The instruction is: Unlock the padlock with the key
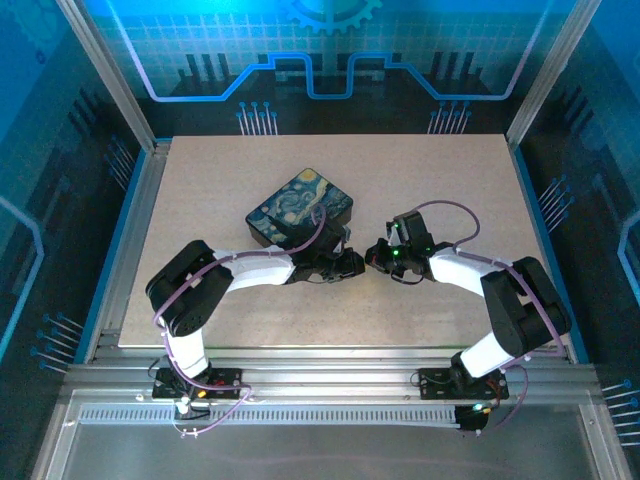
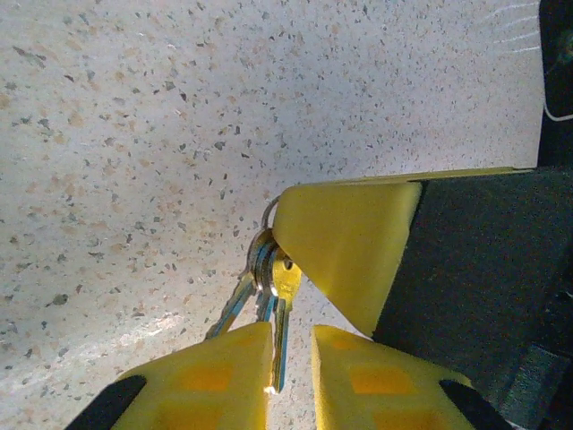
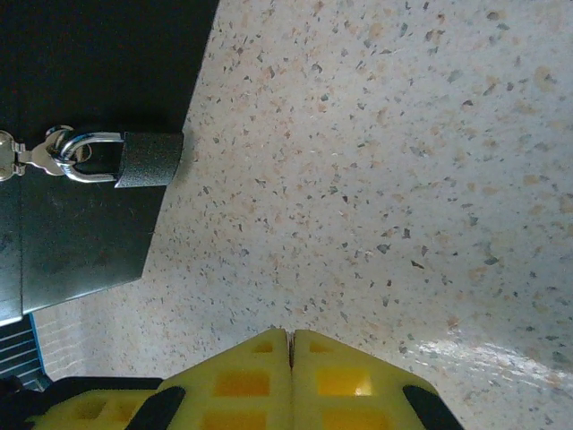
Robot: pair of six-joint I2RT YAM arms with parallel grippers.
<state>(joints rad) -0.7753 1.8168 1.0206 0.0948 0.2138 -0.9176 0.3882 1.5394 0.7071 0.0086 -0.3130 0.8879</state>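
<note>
Two arms, two claws, one box, one padlock and a small bunch of keys (at least two blades; the exact count is hard to make out). The speckled, stone-look beige table (image 1: 450, 180) carries a single flat rectangular black box (image 1: 300, 208) with a blue-and-yellow swirl-painted lid, which is on, so its contents are hidden. In the top view both claws nearly meet just in front of it. The left gripper (image 2: 291, 336) has blocky yellow fingers standing narrowly apart. The thin brass-coloured metal key (image 2: 281, 327) sits with its blade in that gap, against one finger, with room left on the other side. The keys share a thin wire ring (image 2: 267, 210) that passes behind a yellow wedge-shaped finger (image 2: 345, 237) of the other arm. The right gripper (image 3: 291, 339) has its two yellow fingers pressed together, nothing visible between them. The small padlock (image 3: 150, 159) has a dark-grey, rough-textured rectangular metal body with a shiny rounded silver shackle (image 3: 97, 137) seated in it. It shows at the upper left of the right wrist view, against a flat black surface at its border with the table, well apart from those fingertips.
</note>
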